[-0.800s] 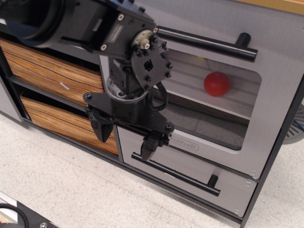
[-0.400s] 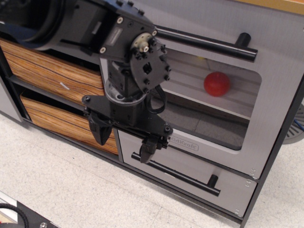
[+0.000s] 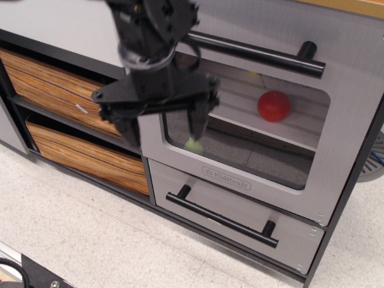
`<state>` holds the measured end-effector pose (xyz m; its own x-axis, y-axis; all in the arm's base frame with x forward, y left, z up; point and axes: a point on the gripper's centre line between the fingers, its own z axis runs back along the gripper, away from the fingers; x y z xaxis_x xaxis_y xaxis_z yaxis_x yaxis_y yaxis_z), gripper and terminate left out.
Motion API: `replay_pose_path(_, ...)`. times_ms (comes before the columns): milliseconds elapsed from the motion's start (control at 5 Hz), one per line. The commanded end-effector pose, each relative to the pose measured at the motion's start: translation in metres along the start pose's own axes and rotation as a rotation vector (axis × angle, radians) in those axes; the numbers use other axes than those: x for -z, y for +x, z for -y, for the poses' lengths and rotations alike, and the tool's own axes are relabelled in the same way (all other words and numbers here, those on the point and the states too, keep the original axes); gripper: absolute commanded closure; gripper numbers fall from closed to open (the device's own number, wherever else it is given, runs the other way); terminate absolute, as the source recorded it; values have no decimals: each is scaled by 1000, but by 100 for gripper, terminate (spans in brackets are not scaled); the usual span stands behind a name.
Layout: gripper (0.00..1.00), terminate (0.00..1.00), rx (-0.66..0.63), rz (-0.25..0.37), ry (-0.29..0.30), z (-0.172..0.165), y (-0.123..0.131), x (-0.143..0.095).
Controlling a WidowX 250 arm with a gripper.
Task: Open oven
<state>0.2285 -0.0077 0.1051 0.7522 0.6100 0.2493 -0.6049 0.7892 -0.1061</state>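
The oven door is silver-grey with a wide clear window, a KidKraft logo and a long black bar handle along its top. It looks shut. My gripper hangs open and empty in front of the door's left edge, just below the handle's left end. One finger is over the wood-grain side and the other finger is over the window. My arm hides the handle's left end.
A red ball lies on the shelf inside the oven. Below the door is a smaller grey drawer with a black bar handle. Two wood-grain drawers sit on the left. The floor is pale.
My gripper has risen from the lower drawer's handle to in front of the oven window, and the wrist has turned. The jaws stay open. The oven door has not moved.
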Motion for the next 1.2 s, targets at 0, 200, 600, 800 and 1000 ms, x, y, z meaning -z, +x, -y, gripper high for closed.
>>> replay_pose_path(0,0,0,-342,93,-166,18,43,-39)
replay_pose_path(200,0,0,-465,107,-208,19,57,-41)
replay_pose_path(600,0,0,-707,47,-287,24,86,-38)
replay_pose_path(800,0,0,-750,48,-286,28,93,-30)
replay_pose_path(1000,0,0,-735,51,-255,31,92,-18)
